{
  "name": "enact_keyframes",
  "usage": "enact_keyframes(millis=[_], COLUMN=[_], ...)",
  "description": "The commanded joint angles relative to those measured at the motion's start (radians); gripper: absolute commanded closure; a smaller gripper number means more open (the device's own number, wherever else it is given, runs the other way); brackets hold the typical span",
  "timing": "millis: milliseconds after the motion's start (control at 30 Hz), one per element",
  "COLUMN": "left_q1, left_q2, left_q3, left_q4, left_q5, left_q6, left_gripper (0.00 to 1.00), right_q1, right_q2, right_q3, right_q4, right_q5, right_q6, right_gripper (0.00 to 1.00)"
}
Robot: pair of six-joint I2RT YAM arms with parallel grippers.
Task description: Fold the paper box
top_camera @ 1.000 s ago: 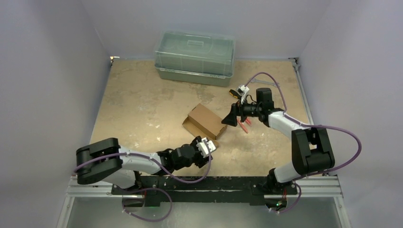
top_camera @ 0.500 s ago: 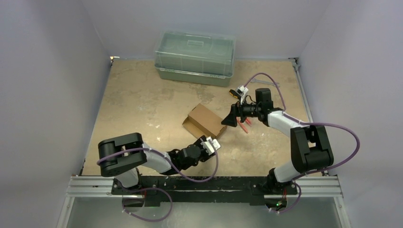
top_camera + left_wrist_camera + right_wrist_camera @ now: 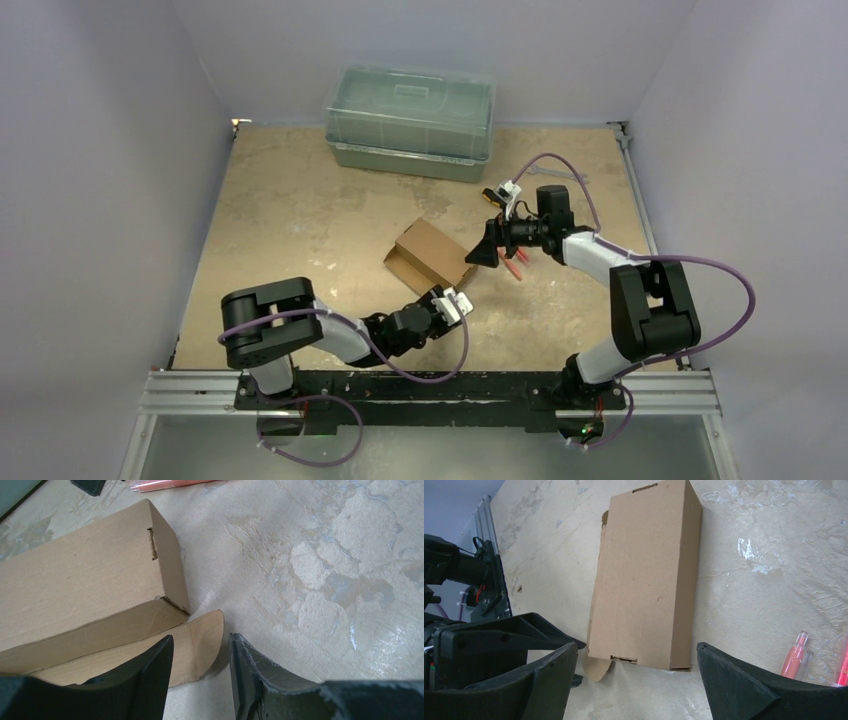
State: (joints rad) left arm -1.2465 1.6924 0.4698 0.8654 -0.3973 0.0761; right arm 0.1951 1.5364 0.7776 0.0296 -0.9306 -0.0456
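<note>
Shift rightward of left end effector (image 3: 200, 647) to near corner of paper box (image 3: 434, 254), its fingers (image 3: 150, 675) narrowed yet apart astride the rounded flap (image 3: 205, 637), right end effector (image 3: 483, 247) unmoved, spread wide.

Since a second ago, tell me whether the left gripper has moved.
Yes: the left gripper shifted right, toward the near corner of the paper box.

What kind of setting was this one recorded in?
Most likely a lab robot test cell: plain walls box in a scuffed tabletop, a metal mounting rail runs along its near edge, and the props are few, such as a paper box and a lidded plastic bin.
</note>
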Motion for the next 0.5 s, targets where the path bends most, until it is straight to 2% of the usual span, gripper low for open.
enact_keyframes(millis=[0,233,467], left_q1=[-0.014,-0.026,-0.031], left_q2=[0.025,0.044,0.064], left_q3=[0.035,0.037,0.044], left_q4=[0.024,-0.003,0.008], left_q5=[-0.012,-0.043,-0.082], left_q6=[0.037,0.060,0.075], left_gripper=[0.57,0.58,0.66], right_q1=[-0.001,-0.001,-0.001], right_q2=[-0.001,0.001,0.004], right_q3=[0.040,0.041,0.042], right_q4=[0.003,0.001,0.000], right_q5=[-0.024,-0.026,-0.027], right_q6=[-0.013,-0.013,-0.014], right_gripper=[0.09,0.09,0.09])
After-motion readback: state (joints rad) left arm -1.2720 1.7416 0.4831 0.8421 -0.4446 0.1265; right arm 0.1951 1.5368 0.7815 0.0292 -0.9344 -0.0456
